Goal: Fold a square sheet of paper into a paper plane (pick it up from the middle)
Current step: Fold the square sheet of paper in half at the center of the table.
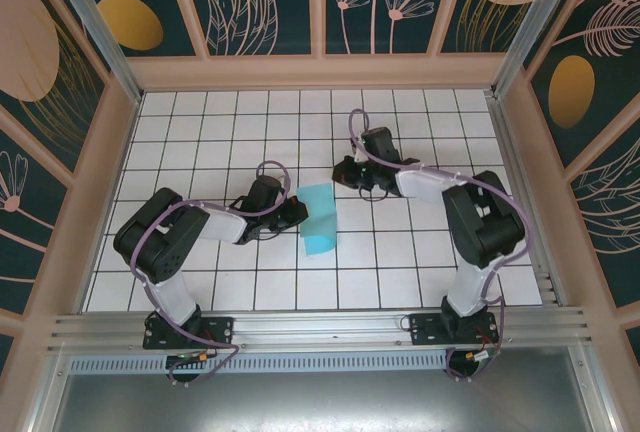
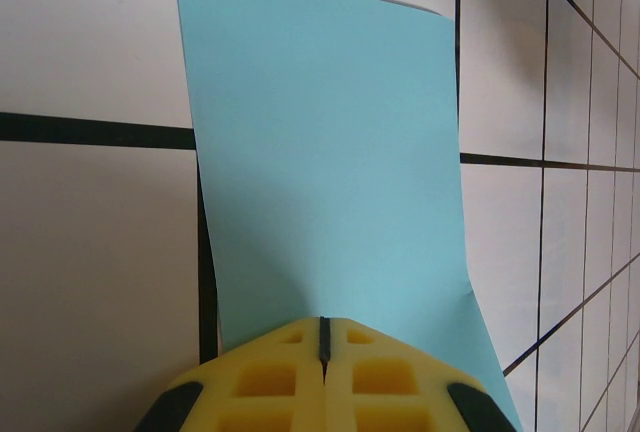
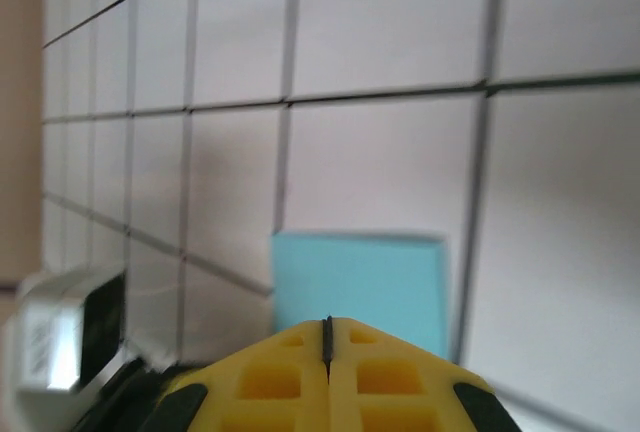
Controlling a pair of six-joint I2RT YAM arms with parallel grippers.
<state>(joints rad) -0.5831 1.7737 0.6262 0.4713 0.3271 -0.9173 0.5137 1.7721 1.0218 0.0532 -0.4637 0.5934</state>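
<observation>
The square sheet of paper [image 1: 318, 220] is light blue and sits mid-table, looking about one tile wide and bent across its middle. My left gripper [image 1: 300, 214] meets the sheet's left edge. In the left wrist view its yellow fingers [image 2: 290, 377] are shut, with the paper [image 2: 330, 152] running from their tips [image 2: 323, 322] and kinked at its right edge. My right gripper [image 1: 340, 174] hovers just beyond the sheet's far right corner. In the right wrist view it is shut and empty [image 3: 327, 322], and the paper [image 3: 360, 282] lies past its tips. No paper plane shape shows.
The white grid table [image 1: 200, 122] is boxed in by patterned walls [image 1: 60, 102] on three sides. An aluminium rail [image 1: 320, 327] runs along the near edge at the arm bases. Open tiles lie to the far left and at the near right.
</observation>
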